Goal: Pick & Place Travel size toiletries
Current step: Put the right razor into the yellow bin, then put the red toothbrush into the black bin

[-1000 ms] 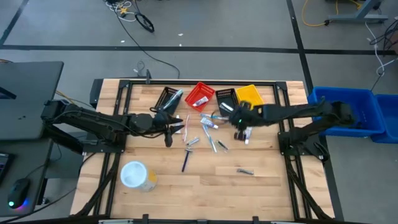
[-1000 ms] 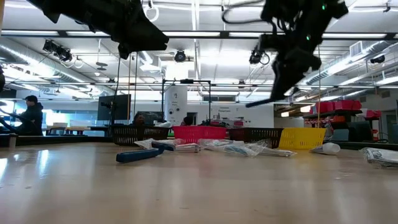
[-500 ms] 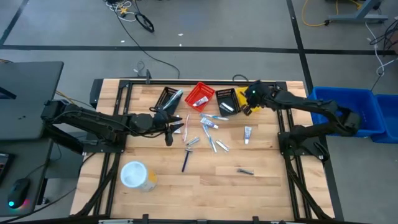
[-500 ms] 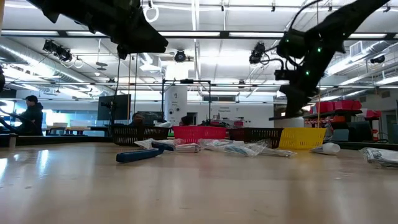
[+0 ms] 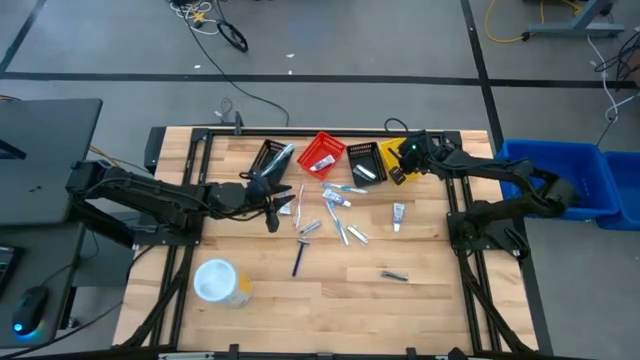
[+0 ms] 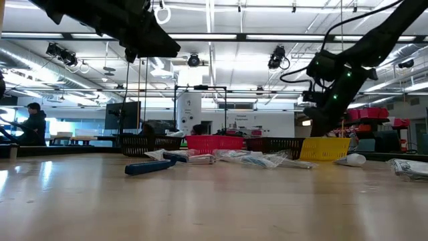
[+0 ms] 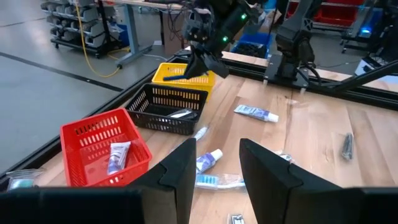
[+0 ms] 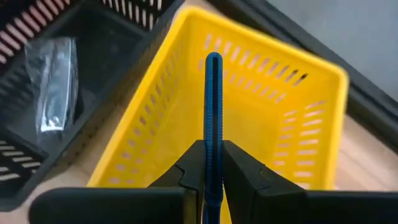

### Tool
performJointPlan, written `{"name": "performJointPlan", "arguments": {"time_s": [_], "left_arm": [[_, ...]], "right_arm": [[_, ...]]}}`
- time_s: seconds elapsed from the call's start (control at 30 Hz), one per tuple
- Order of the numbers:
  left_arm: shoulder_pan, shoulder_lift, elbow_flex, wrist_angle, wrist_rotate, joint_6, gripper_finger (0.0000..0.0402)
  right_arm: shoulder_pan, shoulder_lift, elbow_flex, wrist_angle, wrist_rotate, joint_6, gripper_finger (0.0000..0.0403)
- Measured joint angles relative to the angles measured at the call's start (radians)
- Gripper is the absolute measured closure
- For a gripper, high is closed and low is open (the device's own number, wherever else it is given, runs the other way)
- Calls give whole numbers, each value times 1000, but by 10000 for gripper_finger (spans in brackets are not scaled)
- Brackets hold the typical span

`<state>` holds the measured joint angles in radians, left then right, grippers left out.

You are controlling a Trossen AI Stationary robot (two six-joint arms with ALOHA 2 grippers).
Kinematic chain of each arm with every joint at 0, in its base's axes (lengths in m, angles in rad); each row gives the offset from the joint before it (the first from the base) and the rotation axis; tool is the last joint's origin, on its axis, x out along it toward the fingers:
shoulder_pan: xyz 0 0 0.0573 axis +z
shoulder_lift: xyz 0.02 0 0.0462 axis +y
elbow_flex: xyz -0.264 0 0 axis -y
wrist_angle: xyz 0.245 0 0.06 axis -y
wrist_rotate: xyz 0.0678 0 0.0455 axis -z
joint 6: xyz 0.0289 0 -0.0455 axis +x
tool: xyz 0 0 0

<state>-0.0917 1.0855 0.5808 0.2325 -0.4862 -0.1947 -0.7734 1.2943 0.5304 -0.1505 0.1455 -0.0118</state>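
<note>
Both arms were dark, nearly black, built of slim jointed segments on black frame mounts at the table's sides. The right arm (image 6: 348,63) carried small green indicator lights near its wrist and a thin black cable looping along it. Each gripper ended in two flat, matte-black fingers (image 7: 180,171) with angular, tapering tips.

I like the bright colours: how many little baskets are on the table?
4, in a row along the table's far side: a black basket at the left end, then the red basket, a second black basket, and the yellow basket under the right gripper.
</note>
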Motion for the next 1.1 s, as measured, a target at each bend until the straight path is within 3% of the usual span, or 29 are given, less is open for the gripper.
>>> {"name": "performJointPlan", "arguments": {"time_s": [0.53,1.1], "left_arm": [[0,0,0,2,0,-2,271],[0,0,0,-15,2,-34,271]], "right_arm": [[0,107,0,57,0,-29,345],[8,73,1,50,3,-55,242]]}}
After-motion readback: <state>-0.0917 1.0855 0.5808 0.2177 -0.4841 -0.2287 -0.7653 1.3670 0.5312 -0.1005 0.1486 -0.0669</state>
